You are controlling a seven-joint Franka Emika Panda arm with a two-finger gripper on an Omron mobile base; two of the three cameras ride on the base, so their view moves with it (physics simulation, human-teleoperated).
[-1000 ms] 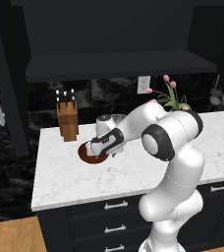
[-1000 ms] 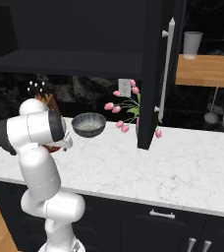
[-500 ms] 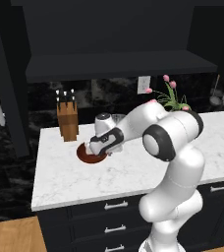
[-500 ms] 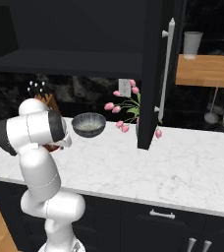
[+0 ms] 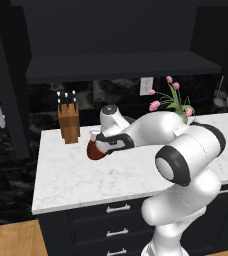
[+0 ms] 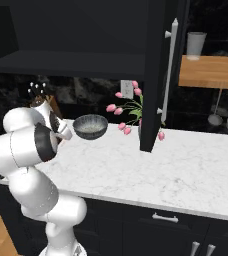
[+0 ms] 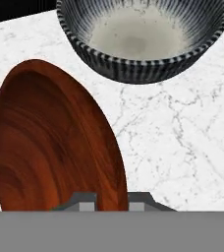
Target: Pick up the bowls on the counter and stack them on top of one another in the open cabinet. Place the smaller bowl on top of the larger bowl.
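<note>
Jaws clamped on the red bowl (image 7: 55, 142) rim, tilted above the bench (image 5: 76, 175); a thin edge grip could let it slip.

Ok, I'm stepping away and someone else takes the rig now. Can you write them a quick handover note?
Gripper: shut on the rim of the reddish-brown bowl, which hangs tilted just above the counter.
Grey bowl: on the counter beside it, upright, untouched.
Open cabinet: shelf holds neither bowl.
Done: smaller bowl gripped and off the slab.
Left: the grey bowl must sit underneath, so the reddish-brown bowl probably goes into it on the counter first, then both go on the shelf.
</note>
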